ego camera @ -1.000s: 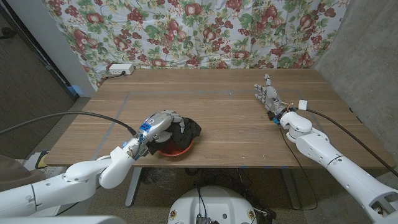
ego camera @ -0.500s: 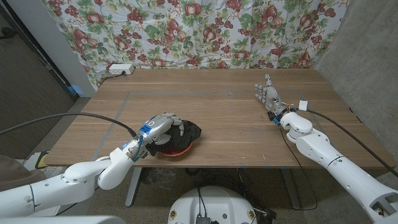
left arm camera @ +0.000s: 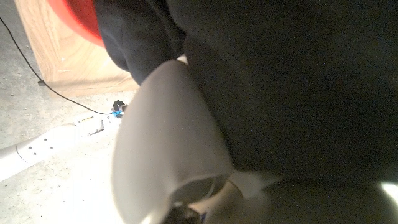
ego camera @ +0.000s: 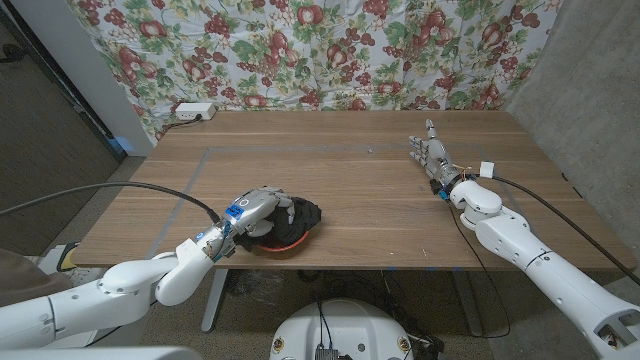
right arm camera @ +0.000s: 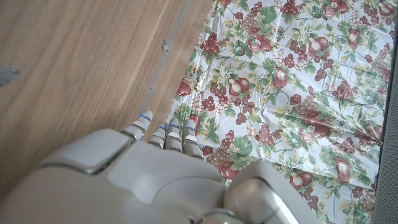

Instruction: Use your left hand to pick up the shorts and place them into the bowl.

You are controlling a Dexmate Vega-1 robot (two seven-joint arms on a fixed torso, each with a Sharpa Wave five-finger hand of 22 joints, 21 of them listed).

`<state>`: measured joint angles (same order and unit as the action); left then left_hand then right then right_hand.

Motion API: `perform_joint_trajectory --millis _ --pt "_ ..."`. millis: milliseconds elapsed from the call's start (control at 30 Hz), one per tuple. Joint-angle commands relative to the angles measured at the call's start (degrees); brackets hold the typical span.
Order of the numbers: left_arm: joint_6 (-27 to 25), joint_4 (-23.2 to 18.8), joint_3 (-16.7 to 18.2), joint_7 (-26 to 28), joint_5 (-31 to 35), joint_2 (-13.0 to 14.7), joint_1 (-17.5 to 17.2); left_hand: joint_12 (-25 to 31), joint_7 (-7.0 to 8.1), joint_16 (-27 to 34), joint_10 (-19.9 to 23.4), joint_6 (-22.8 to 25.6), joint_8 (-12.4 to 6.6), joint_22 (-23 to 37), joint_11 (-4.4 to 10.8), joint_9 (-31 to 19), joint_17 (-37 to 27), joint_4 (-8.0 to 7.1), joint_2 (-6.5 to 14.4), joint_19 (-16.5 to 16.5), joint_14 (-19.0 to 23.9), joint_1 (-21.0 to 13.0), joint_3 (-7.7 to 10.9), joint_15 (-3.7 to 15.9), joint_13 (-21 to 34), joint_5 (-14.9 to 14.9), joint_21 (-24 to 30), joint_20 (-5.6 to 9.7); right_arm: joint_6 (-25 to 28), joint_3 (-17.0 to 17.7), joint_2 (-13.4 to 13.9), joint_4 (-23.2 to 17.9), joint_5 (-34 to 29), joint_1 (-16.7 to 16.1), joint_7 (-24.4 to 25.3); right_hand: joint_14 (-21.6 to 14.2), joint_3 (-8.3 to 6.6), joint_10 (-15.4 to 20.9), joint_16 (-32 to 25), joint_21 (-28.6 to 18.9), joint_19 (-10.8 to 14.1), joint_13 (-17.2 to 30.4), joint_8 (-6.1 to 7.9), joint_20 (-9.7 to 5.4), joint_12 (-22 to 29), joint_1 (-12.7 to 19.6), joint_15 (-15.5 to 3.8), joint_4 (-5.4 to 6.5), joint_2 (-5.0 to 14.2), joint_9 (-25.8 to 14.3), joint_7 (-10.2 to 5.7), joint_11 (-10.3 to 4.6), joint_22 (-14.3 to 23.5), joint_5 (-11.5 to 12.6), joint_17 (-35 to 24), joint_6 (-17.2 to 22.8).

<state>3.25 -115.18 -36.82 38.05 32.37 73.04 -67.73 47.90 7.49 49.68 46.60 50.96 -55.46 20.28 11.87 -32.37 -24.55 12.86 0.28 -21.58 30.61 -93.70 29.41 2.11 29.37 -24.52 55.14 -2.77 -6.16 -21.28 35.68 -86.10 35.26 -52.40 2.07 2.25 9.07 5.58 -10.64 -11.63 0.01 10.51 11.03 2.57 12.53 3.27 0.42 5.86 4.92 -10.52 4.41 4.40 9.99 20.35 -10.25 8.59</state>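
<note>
**Left hand pressed over the shorts in the bowl**

The red bowl (ego camera: 283, 243) sat at the near edge of the wooden table (ego camera: 370, 200), towards the robot's left side. The dark shorts (ego camera: 300, 218) lay bundled inside the bowl, a fold of cloth spilling over the rim on the side away from the left arm. The left hand (ego camera: 258, 211) lay on top of the bundle, its back upward and its fingers (ego camera: 283, 203) curled down into the fabric directly above the bowl. Whether those fingers actually gripped the cloth or merely rested on it could not be told. In the left wrist view, dark shorts (left arm camera: 280, 81) covered most of what lay ahead of the hand, with a sliver of the red bowl (left arm camera: 87, 22) showing at one corner beside the table's edge.

Well apart from the bowl, on the far right part of the table, the right hand (ego camera: 430, 152) stood with its fingers straight, apart and pointing towards the floral curtain (ego camera: 330, 50); it held nothing. A white power strip (ego camera: 192, 111) lay at the table's far left corner, far beyond the bowl.
</note>
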Motion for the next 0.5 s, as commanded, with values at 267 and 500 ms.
perform_joint_trajectory --millis 267,500 --pt "-0.1 1.2 -1.3 -0.5 1.5 0.1 0.4 -2.3 0.85 2.8 -1.9 0.6 0.47 23.8 0.12 0.6 -9.9 -4.57 1.3 -1.0 4.7 3.2 2.23 10.49 -1.7 1.0 -1.0 12.99 0.6 -0.2 0.2 -0.8 -0.2 -0.2 0.2 0.6 -0.23 0.2 0.1 0.4 -0.2 0.2 -0.06 -0.11 -0.1 0.4 -0.06 -0.08 0.75 -0.1 0.15 0.3 0.3 -0.1 -0.1 0.4" --pt "-1.1 0.6 -1.5 -0.5 1.6 0.7 -0.1 -6.0 1.81 -5.6 -3.3 -0.3 2.74 18.0 0.27 3.4 -3.6 -4.19 1.1 5.1 2.9 8.4 5.04 11.13 -4.8 5.4 -6.1 7.01 0.5 -0.1 0.2 -0.7 0.0 -0.2 0.1 0.6 -0.26 0.2 0.1 0.4 -0.2 0.2 -0.07 -0.11 -0.1 0.4 -0.05 -0.08 0.76 -0.1 0.18 0.37 0.3 -0.1 -0.1 0.4"
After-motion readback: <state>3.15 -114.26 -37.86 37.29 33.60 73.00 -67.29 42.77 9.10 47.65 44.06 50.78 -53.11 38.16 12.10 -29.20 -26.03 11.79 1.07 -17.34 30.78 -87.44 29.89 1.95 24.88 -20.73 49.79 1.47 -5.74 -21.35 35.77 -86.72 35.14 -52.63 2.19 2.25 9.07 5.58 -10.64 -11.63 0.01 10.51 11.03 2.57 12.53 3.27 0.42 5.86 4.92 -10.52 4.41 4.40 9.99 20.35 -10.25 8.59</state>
